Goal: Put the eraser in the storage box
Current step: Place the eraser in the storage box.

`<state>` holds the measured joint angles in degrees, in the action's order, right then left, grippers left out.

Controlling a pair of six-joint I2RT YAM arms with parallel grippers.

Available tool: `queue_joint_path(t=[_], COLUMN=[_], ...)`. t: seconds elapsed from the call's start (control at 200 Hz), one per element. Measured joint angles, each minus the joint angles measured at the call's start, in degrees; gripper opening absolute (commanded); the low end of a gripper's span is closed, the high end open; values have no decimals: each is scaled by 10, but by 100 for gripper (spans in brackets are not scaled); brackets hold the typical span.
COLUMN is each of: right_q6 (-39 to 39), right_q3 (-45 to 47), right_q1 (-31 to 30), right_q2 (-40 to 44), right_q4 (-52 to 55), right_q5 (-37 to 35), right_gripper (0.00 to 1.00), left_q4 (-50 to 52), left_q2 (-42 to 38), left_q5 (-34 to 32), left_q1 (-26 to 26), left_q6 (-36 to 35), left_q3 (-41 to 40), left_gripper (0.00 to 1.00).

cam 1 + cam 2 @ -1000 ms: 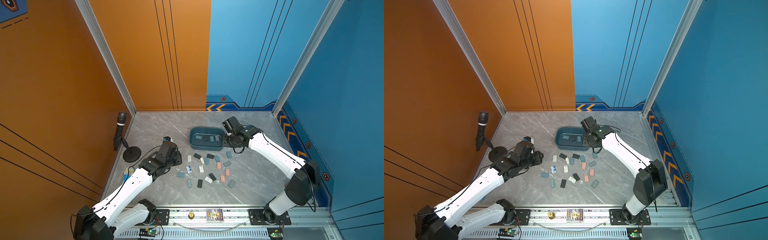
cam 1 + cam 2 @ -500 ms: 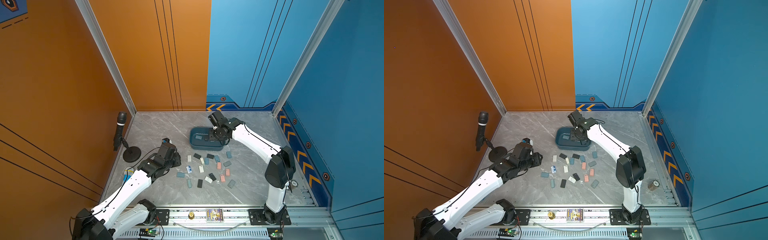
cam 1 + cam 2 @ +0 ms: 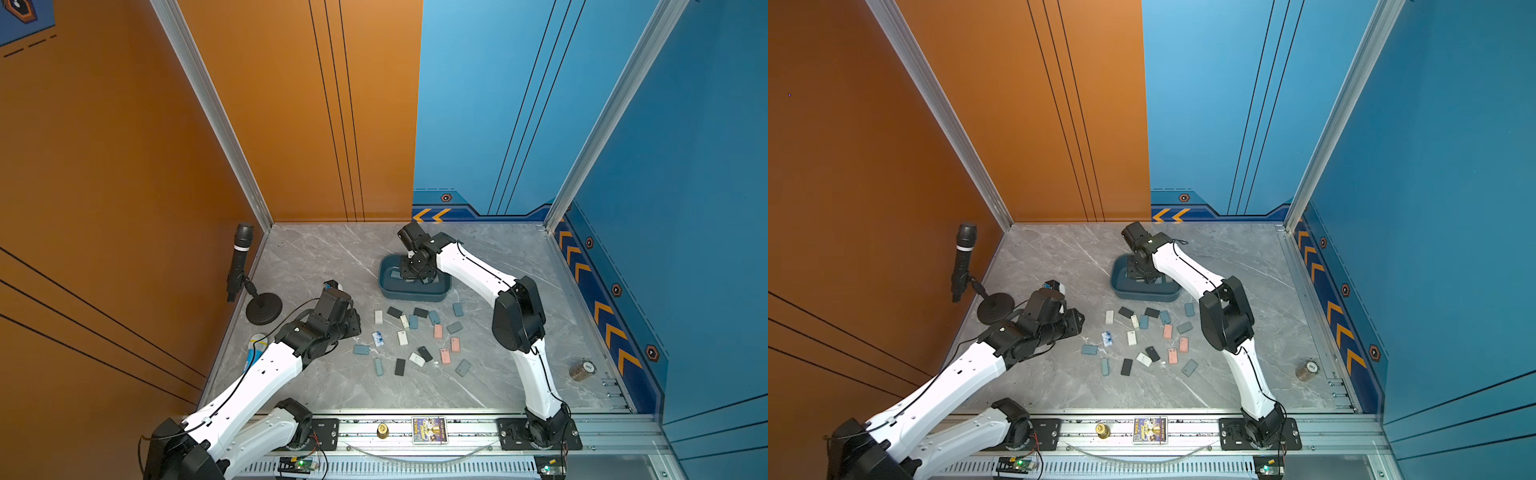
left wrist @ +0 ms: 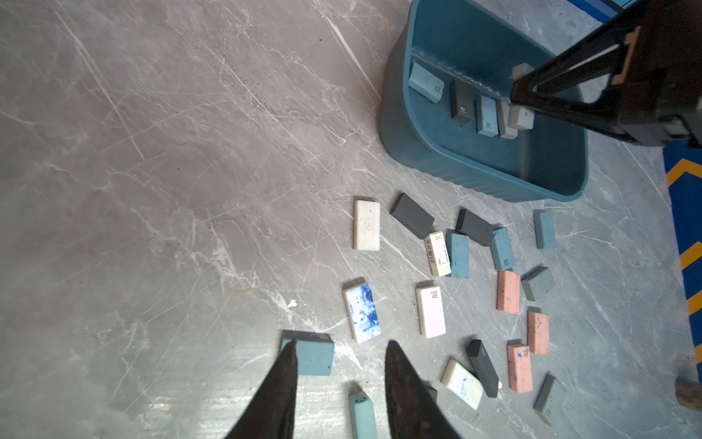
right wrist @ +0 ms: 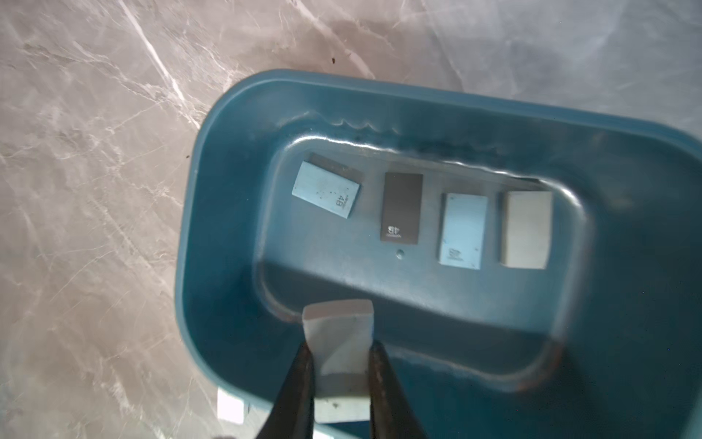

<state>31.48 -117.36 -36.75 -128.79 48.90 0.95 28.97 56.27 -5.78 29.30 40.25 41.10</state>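
Right arm has swung in from the 3 o'clock side of the storage box (image 3: 384, 286) and now hangs right over it, while the left arm has hardly moved. Nearest to the robot, the left gripper (image 4: 340, 344) has its 2 fingers spread apart with nothing between them. It hangs low over the table, at about 9 o'clock from the pile of loose erasers (image 3: 437, 331), and 1 finger covers the edge of a blue eraser (image 4: 315, 359). A little farther out, the loose erasers lie flat on the gray table (image 3: 316, 257), some touching, most apart. Farther still, at 12 o'clock from the pile, sits the box, with 4 erasers (image 5: 401, 207) lying in a row on its floor. Over the box is the right gripper (image 5: 338, 347), pinching a pale gray eraser (image 5: 338, 319) by its sides. That eraser is above the box floor and inside the rim, not yet lying down. I think the carry is done and only the letting go is left: if the fingers open now, the eraser should drop in near the other 4. Many erasers wait on the table, so the job looks far from over.
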Motion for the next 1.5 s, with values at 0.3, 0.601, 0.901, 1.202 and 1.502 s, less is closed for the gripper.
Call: queue_joint_path(t=[0.3, 0.601, 0.901, 1.202, 1.502], right_q6=[5, 15, 21, 24, 24], right_q3=[-43, -44, -44, -47, -47], right_q1=[0, 0, 0, 0, 0], right_q2=[-67, -88, -95, -95, -58], right_q4=[1, 1, 1, 2, 16], right_q5=[21, 21, 24, 25, 20], right_gripper=[21, 24, 36, 43, 47], left_q4=[2, 5, 8, 8, 8], left_q2=[-5, -18, -20, -19, -19], left_q5=[0, 2, 4, 4, 4], left_q1=[0, 0, 0, -1, -1], left_q6=[4, 13, 15, 16, 17], left_q3=[-7, -11, -17, -17, -20], left_gripper=[39, 40, 40, 45, 50])
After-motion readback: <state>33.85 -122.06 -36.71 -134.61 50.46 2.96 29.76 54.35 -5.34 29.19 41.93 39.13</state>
